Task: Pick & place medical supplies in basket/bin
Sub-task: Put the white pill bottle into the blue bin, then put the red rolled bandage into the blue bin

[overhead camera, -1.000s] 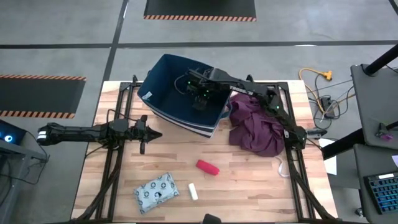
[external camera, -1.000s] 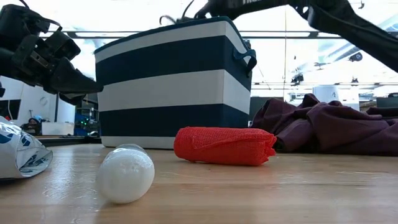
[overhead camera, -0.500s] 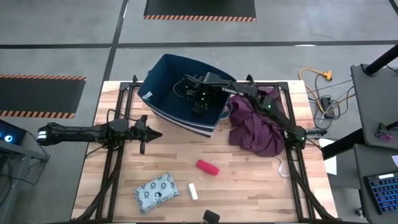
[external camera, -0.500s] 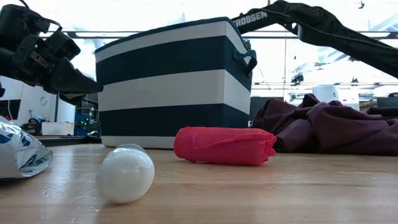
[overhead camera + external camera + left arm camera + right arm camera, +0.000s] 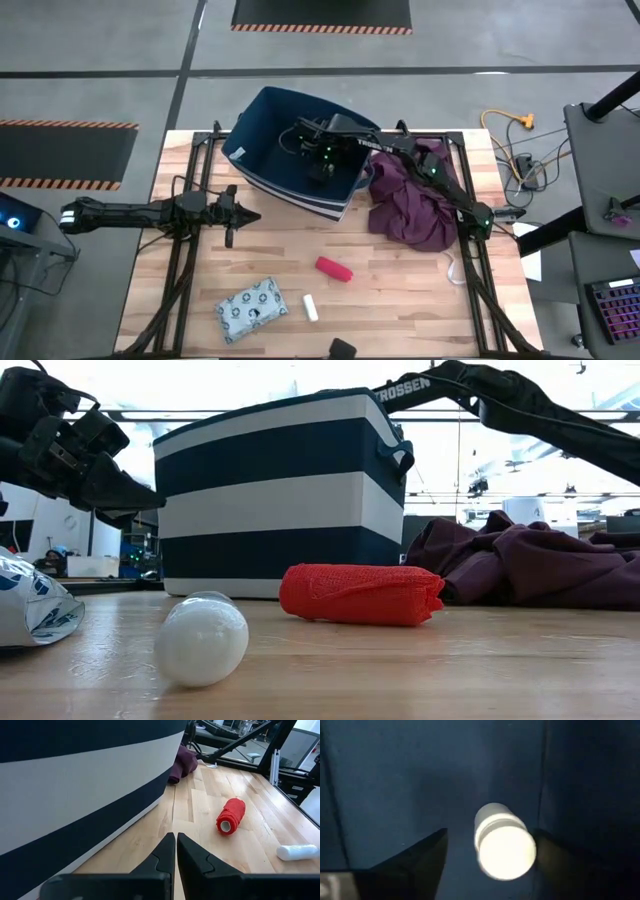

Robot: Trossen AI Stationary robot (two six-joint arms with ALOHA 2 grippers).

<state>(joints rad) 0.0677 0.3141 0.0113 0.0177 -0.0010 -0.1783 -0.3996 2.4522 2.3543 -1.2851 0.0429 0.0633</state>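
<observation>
My right gripper reaches down inside the navy-blue basket. In the right wrist view it is open, and the small white bottle lies between its spread fingers on the basket's blue inside. The red roll lies on its side on the table near the front. The short white stick and the patterned packet lie flat closer to the near edge. My left gripper is shut and waits left of the basket, above the table.
The maroon-purple cloth lies heaped against the basket's right side. The basket's striped wall stands close beside my left gripper. Bare wood lies between the basket and the red roll. Cables run off the table's far right corner.
My right arm has gone down deeper into the basket and a little toward the table's left. It has kept still over the last half second. Nothing on the table has shifted.
</observation>
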